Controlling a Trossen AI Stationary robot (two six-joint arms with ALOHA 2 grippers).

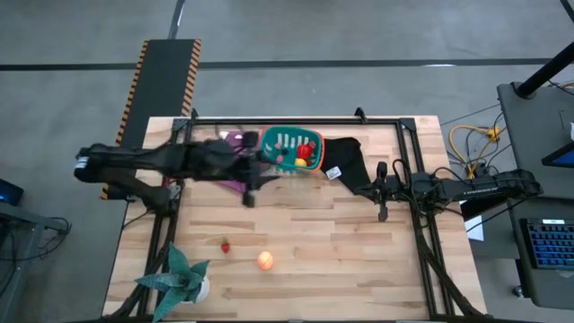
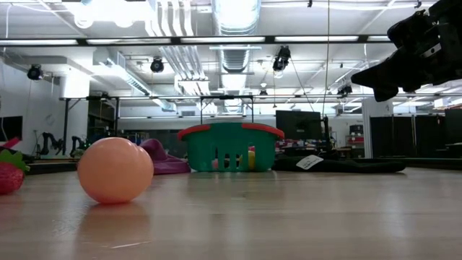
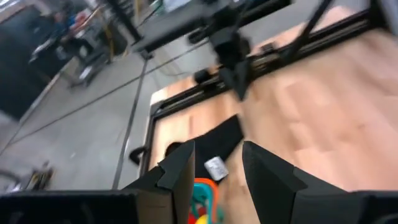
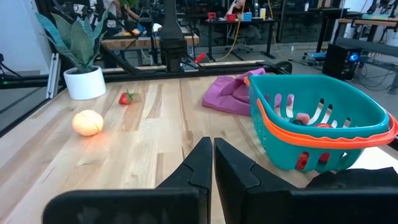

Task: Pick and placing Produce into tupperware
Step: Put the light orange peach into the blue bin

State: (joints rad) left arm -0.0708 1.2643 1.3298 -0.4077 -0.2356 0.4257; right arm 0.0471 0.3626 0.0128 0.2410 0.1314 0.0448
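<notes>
The teal tupperware [image 1: 285, 144] with its orange rim stands at the table's far middle, its bottom on the wood; it also shows in the low view [image 2: 231, 148] and the right wrist view [image 4: 317, 124]. Red [image 1: 305, 151] and yellow [image 1: 301, 164] produce pieces lie inside. An orange-peach ball [image 1: 265, 260] and a small red piece [image 1: 225, 245] rest on the table near the near edge. My left gripper [image 3: 217, 177] is open and empty, raised at the tupperware's left near corner [image 1: 267, 169]. My right gripper [image 4: 212, 171] is shut, waiting at the right [image 1: 381, 197].
A purple cloth [image 1: 235, 140] lies left of the tupperware and a black cloth [image 1: 348, 161] with a white tag to its right. A green spiky plant in a white pot [image 1: 184, 276] stands at the near left corner. Bare wood lies between ball and tupperware.
</notes>
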